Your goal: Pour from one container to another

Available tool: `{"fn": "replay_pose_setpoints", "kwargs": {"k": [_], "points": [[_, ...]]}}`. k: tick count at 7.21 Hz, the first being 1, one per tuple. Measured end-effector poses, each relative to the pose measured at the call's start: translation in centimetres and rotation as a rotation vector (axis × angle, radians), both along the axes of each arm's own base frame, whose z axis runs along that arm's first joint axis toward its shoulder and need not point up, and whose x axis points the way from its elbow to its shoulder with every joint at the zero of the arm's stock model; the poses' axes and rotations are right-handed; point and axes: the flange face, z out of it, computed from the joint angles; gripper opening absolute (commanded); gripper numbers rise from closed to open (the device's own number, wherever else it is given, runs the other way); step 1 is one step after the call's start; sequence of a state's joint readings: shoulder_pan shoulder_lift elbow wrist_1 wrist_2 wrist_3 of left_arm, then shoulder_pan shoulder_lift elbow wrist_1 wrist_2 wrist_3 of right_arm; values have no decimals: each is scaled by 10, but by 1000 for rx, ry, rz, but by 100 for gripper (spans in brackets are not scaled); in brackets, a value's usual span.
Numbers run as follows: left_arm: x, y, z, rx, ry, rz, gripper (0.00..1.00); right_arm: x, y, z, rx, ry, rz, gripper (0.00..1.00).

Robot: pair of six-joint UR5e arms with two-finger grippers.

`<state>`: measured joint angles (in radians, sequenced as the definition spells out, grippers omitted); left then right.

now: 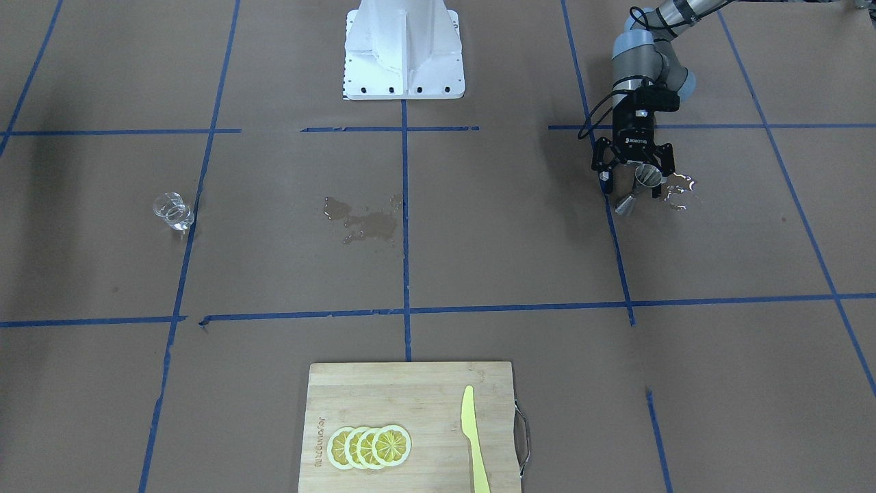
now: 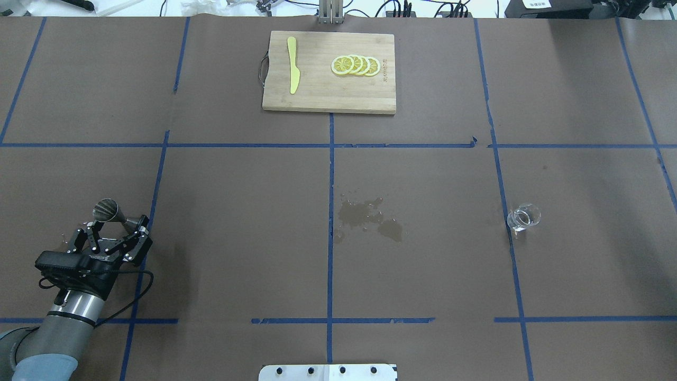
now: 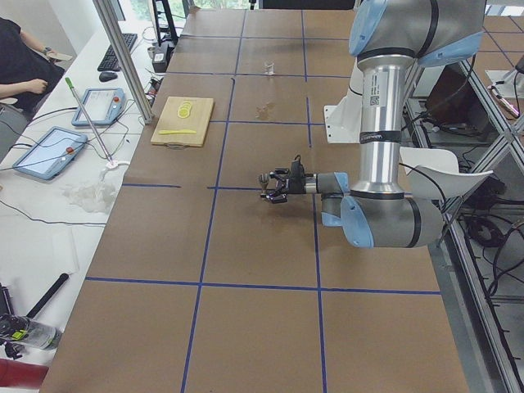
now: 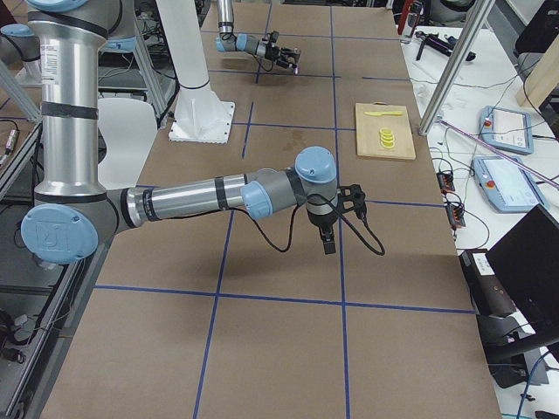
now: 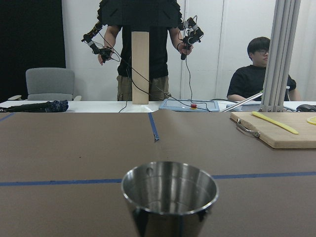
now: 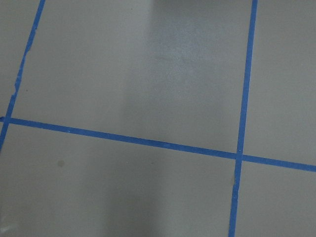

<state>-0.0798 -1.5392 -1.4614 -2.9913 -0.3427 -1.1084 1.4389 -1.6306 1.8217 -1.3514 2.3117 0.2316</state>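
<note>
Left gripper, fingers apart, flanks the steel jigger, well to the robot's left of a wet stain. The glass cup stands well right of the stain. Whether the right gripper is apart or together cannot be told.

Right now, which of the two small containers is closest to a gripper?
The grey metal jigger, right at the left gripper and its open fingers. The clear glass cup stands alone on the opposite side of the table.
</note>
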Motion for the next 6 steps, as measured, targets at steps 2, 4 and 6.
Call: {"fn": "replay_pose_setpoints", "kwargs": {"k": [2, 4, 6], "points": [[-1, 0, 3, -1, 12, 0, 82, 0, 0, -1, 2, 0, 0, 100], [-5, 0, 9, 0, 28, -1, 63, 0, 0, -1, 2, 0, 0, 100], [-7, 0, 9, 2, 35, -5, 63, 0, 0, -1, 2, 0, 0, 100]]}}
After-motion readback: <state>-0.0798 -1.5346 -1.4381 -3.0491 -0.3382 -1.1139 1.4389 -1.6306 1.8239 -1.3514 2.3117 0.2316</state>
